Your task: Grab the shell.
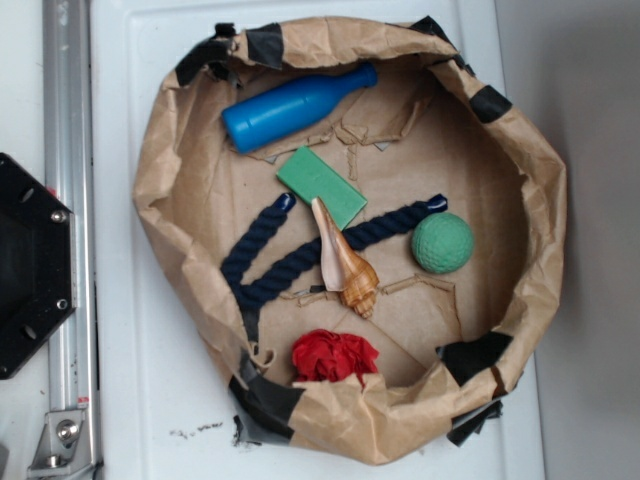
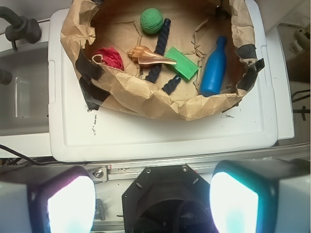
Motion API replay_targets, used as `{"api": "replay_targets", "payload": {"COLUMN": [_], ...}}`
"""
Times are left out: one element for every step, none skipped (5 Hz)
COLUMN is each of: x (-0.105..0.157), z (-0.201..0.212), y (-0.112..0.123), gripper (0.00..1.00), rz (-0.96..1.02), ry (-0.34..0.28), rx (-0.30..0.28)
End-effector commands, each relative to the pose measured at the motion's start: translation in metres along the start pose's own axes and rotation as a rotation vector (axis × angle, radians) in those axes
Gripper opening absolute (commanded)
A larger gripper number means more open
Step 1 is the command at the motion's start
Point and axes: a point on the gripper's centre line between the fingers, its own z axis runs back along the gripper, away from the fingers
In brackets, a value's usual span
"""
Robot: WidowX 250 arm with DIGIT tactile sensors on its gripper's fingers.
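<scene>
The shell [image 1: 343, 262] is long, glossy tan and orange-brown with a cream pointed tip. It lies in the middle of the brown paper bowl [image 1: 160, 170], its tip against the green block [image 1: 321, 186] and its body across the dark blue rope [image 1: 300, 255]. It also shows in the wrist view [image 2: 149, 56]. My gripper [image 2: 151, 201] is open and empty, high above the black robot base [image 2: 170, 199], well short of the bowl. Its fingers [image 2: 68, 204] glow at the bottom corners. The gripper does not show in the exterior view.
In the bowl lie a blue bottle [image 1: 295, 107], a green dimpled ball [image 1: 442, 243] and a red cloth wad [image 1: 334, 357]. The bowl's crumpled rim has black tape [image 1: 265, 400]. It sits on a white board [image 2: 160, 136] beside a metal rail [image 1: 68, 150].
</scene>
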Motion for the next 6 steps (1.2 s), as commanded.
{"api": "replay_targets", "payload": {"x": [0.000, 0.040, 0.078, 0.103, 0.109, 0.113], "z": [0.000, -0.014, -0.028, -0.073, -0.108, -0.123], "y": [0.000, -0.001, -0.003, 0.006, 0.015, 0.019], "gripper": [1.00, 1.00, 1.00, 1.00, 1.00, 1.00], "rz": [0.000, -0.069, -0.107, -0.122, -0.074, -0.014], "ry": [0.000, 0.000, -0.058, -0.054, -0.034, -0.036], "rx": [0.000, -0.029, -0.007, 0.037, 0.022, 0.018]}}
